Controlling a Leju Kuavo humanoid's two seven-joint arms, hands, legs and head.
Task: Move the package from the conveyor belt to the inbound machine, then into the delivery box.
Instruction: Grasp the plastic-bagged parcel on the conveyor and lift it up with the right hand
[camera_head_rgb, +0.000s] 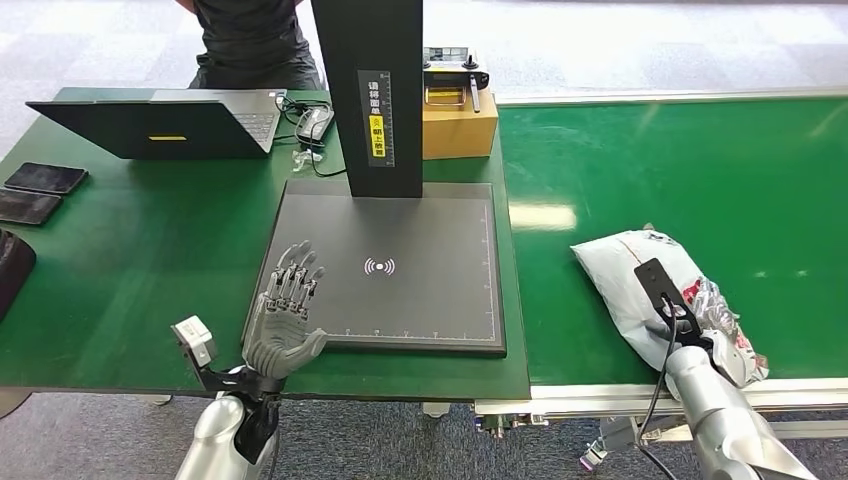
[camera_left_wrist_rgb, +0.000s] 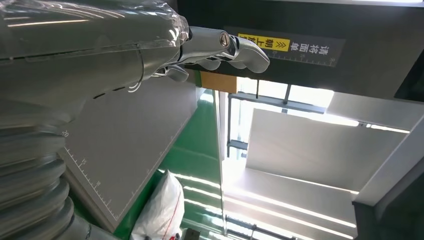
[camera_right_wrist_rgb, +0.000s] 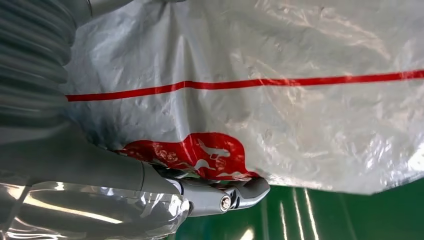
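So the package (camera_head_rgb: 660, 285) – a grey-white poly bag with red print – was lying on the green conveyor belt (camera_head_rgb: 700, 170), near its front edge and off to the right of the inbound machine (camera_head_rgb: 395, 265). The right hand (camera_right_wrist_rgb: 220, 197) was down at the bag; from the wrist camera you could see a finger pushed up against the crinkled plastic right by the red logo, my guess being it was set there to take hold for the lift. Whether the fingers had actually closed on it I couldn't tell – from the head camera the wrist and its camera bracket covered the hand, and up close the bag hid the rest. The left hand (camera_head_rgb: 285, 315) hovered at the front-left corner of the machine's dark scan pad, fingers spread and holding nothing, probably parked there ready to receive or steady the bag. No delivery box that I could make out. A person (camera_head_rgb: 250, 40) stood behind the surface (camera_head_rgb: 130, 260), cut off at the top, next to a laptop (camera_head_rgb: 170, 125), and there was a cardboard box (camera_head_rgb: 460, 125) behind the machine's post.
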